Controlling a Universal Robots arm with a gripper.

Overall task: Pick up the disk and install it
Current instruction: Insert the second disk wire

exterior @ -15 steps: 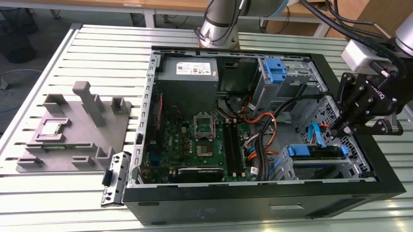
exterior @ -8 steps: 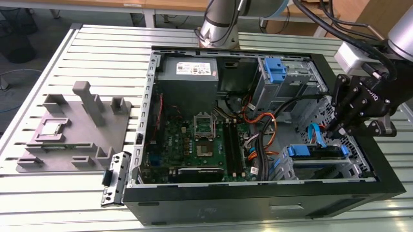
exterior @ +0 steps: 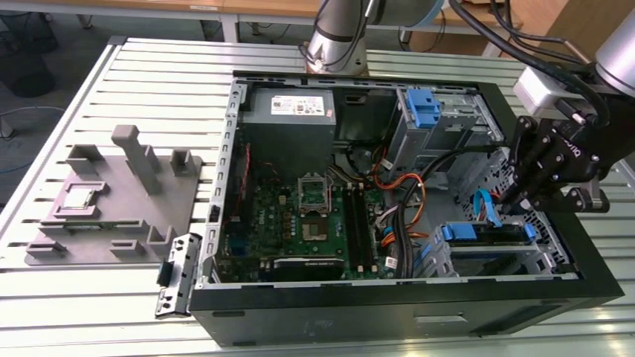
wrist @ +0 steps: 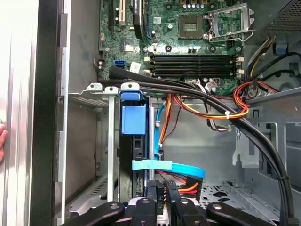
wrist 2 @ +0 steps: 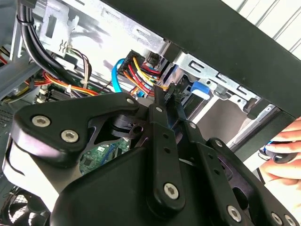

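Note:
The disk (exterior: 486, 233) lies in the drive bay at the near corner of the open computer case (exterior: 397, 309), on the exterior view's right, with its blue carrier frame showing at both ends. In the first wrist view the disk (wrist: 136, 155) stands edge-on in the bay behind a blue tab, with a light-blue data cable (wrist: 174, 167) running across to it. My gripper (exterior: 518, 199) hangs just above that bay and the cables. Its fingertips (wrist: 161, 190) are close together over the disk's connector end. In the second wrist view the gripper (wrist 2: 165, 96) looks shut, with nothing clearly between the fingers.
A grey power-supply box (exterior: 290, 108) and a blue latch (exterior: 421, 110) sit at the case's far side, and the motherboard (exterior: 308, 216) lies on its floor. Orange and black cables (wrist: 221, 106) cross beside the bay. A grey fixture (exterior: 109, 201) stands on the table. A person's hand (wrist 2: 282, 153) rests outside the case.

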